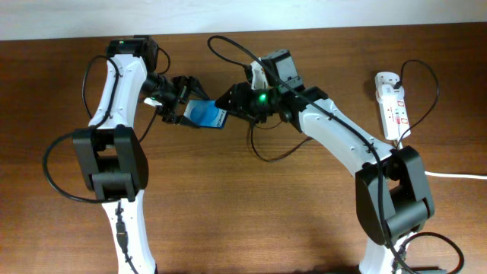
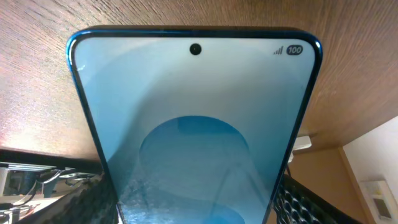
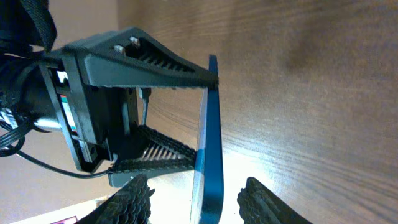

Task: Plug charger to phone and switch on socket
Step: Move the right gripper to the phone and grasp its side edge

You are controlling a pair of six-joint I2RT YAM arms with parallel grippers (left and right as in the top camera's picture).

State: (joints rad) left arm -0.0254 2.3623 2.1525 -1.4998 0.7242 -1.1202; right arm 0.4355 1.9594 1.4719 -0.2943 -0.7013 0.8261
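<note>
- From overhead, the left gripper [image 1: 196, 111] is clamped on the phone [image 1: 207, 116] and holds it above the table [image 1: 251, 221], left of centre. The blue screen faces up and the free end points toward the right arm.
- The right gripper [image 1: 226, 103] meets that free end from the other side. From above, its black body hides how its fingers stand.
- The right wrist view settles this. Its own two ribbed fingers [image 3: 132, 200] are spread wide at the bottom of the picture, with the phone's thin blue edge running down between them, and neither pad is clearly pressing on it. The view also shows the phone edge-on, pinched between the left gripper's two black triangular fingers, one on each long side.
- The left wrist view shows the screen closest: a pale blue display with a darker oval, a camera hole near the top, and a signal mark with "100" in the corner. The left gripper's fingers [image 2: 93, 208] show only as dark ribbed corners on either side of the phone.
- Only the overhead view shows the socket [image 1: 392, 106], which lies flat at the right edge of the table, well apart from both grippers. A black plug sits in it and a white cord [image 1: 456, 175] runs off to the right.
- The charger [image 1: 270, 158] shows as a thin black loop on the table below the right wrist. No view shows its tip clearly.
</note>
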